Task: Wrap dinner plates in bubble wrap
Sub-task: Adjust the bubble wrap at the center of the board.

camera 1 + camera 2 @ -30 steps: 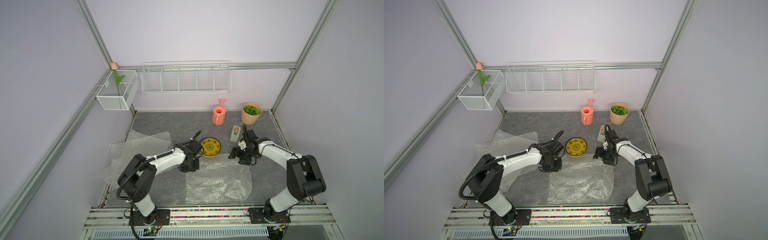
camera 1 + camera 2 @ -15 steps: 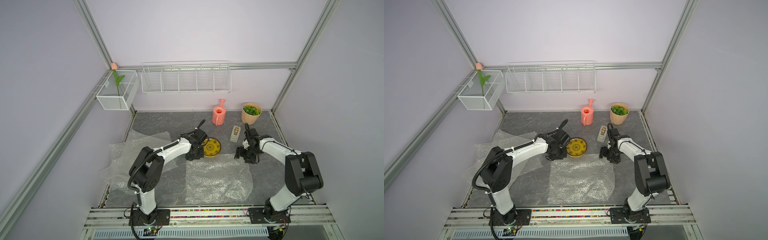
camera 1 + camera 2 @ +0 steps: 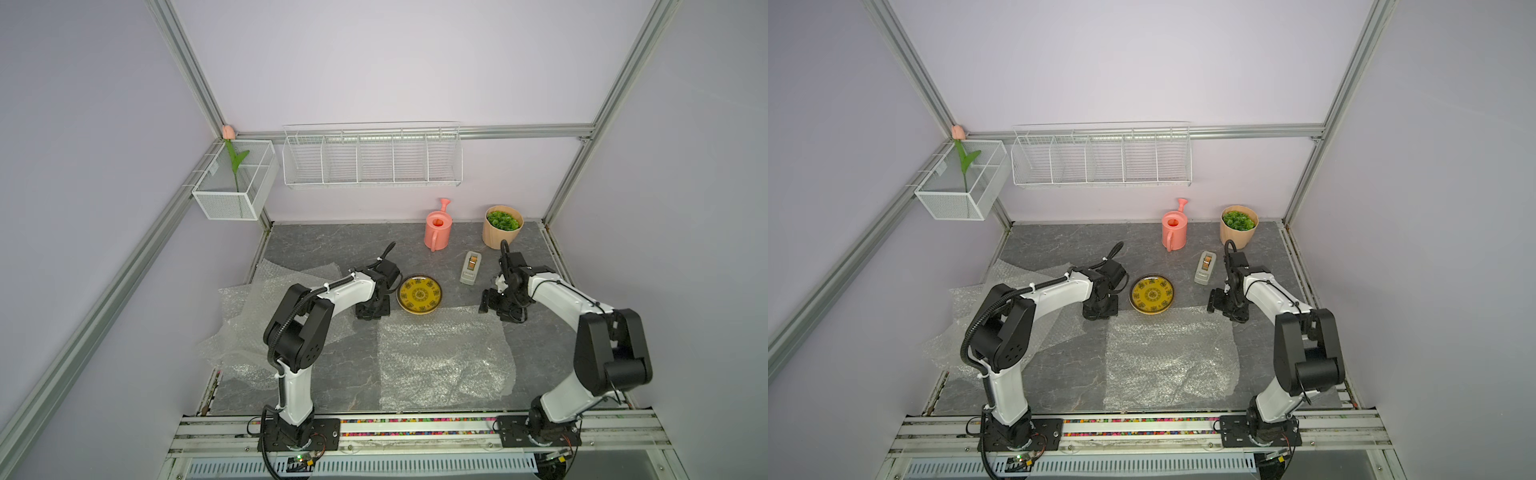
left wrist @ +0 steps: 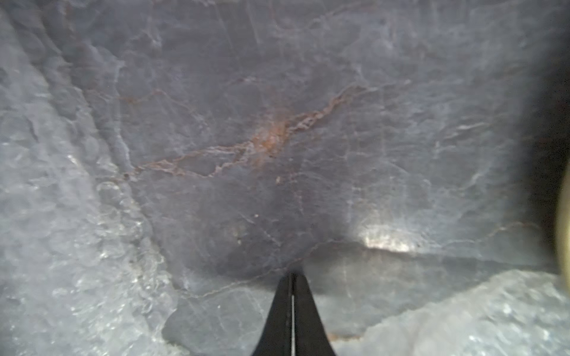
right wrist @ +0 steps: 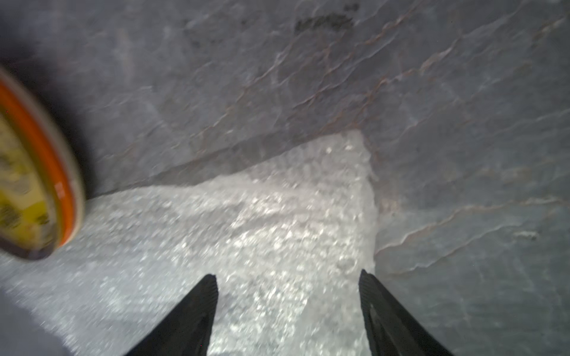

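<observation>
Currently tulip (image 3: 240, 158) in mesh basket (image 3: 226, 205), greenery (image 3: 503, 219) in pot (image 3: 496, 240).

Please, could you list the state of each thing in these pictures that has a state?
middle bubble wrap sheet: spread flat, wrapping nothing.
left bubble wrap sheets: loose, rumpled.
yellow plate: unwrapped, flat, at the middle sheet's far edge.
left gripper: shut, holding nothing.
right gripper: open, empty, over that sheet's corner.
watering can: upright.
</observation>
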You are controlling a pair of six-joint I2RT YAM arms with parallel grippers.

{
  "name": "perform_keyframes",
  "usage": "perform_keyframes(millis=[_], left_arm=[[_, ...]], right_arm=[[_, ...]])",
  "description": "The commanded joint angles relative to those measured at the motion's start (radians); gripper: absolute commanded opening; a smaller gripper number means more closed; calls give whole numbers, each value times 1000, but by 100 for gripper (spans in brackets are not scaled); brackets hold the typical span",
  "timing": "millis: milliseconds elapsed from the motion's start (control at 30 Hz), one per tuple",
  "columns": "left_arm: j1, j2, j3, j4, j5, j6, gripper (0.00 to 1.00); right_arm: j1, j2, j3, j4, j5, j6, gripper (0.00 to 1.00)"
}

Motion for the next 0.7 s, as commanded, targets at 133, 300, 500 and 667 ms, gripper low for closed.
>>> perform_keyframes(millis=[133,300,500,667], left_arm=[[5,-76,59,-133,-56,11,10],[-93,-148,90,-178,24,-20,11],[-204,-165,-27,10,246,-128,11],[-201,-143,-160,150,305,-183,11]], right_arm=[[5,-244,-158,-168,-87,75,76],[6,-301,-302,-78,-171,134,79],[4,-192,-358,-10,-19,158,77],[7,-131,-402,86,-70,181,74]])
